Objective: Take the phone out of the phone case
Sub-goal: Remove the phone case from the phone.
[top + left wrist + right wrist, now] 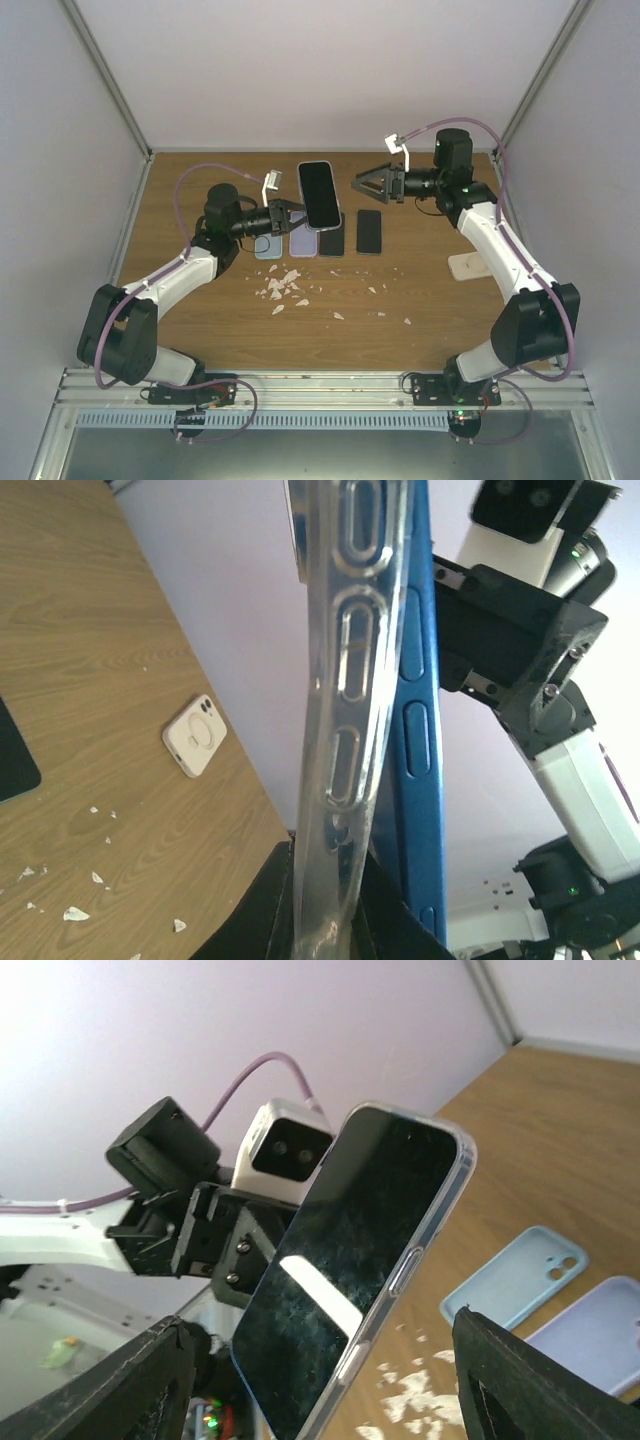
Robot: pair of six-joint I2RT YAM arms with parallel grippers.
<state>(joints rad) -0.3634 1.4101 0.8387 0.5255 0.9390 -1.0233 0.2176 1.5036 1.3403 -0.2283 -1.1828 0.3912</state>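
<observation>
The phone [318, 195], dark screen up, sits in a clear phone case and is held tilted above the table's middle. My left gripper [290, 210] is shut on the case's lower end. In the left wrist view the clear phone case [350, 680] runs up between my black fingers [255, 910], and the phone's blue edge [420, 730] stands close beside it. My right gripper [362, 183] is open, a short way right of the phone, touching nothing. In the right wrist view the phone [350, 1260] shows between the spread fingers [540, 1380].
On the table under the phone lie a light blue case [268, 247], a lilac case [305, 242] and two dark phones [332, 240] [369, 231]. A white case [468, 266] lies to the right. White flakes [285, 285] litter the near middle.
</observation>
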